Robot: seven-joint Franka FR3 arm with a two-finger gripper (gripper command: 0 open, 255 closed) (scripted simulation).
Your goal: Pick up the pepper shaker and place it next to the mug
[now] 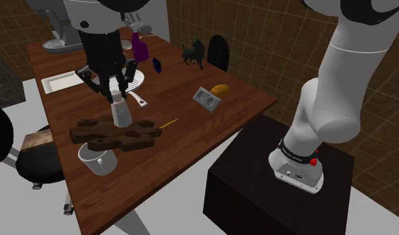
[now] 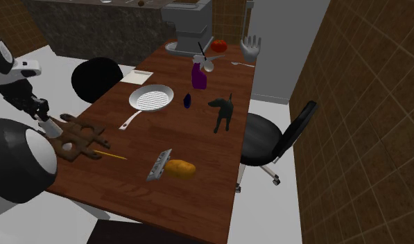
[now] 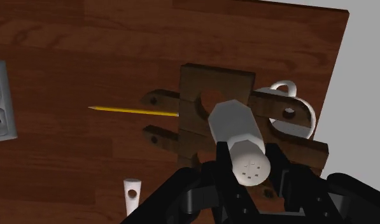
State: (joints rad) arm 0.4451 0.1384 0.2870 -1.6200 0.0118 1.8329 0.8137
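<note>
A white pepper shaker [image 1: 121,113] is clasped in my black gripper [image 1: 117,100], which is shut on its capped end. In the wrist view the shaker [image 3: 236,130] juts out tilted from the gripper [image 3: 249,173], its holed cap towards the camera. It hangs over a flat brown wooden cut-out piece [image 1: 114,133]. The white mug [image 1: 97,160] stands just in front of that piece, at the table's near edge in the shoulder view. From the wrist, the mug [image 3: 295,95] is partly hidden by the wooden piece [image 3: 214,86]. The second exterior view has the shaker [image 2: 54,127] at its left.
A yellow pencil [image 3: 134,111] lies beside the wooden piece. On the dark wooden table [image 1: 218,113] are a white pan [image 2: 151,98], a wall-socket plate [image 1: 207,98], an orange lump [image 2: 181,168], a black animal figure [image 1: 193,53] and a purple spray bottle [image 2: 198,76]. Chairs [image 2: 264,135] flank the table.
</note>
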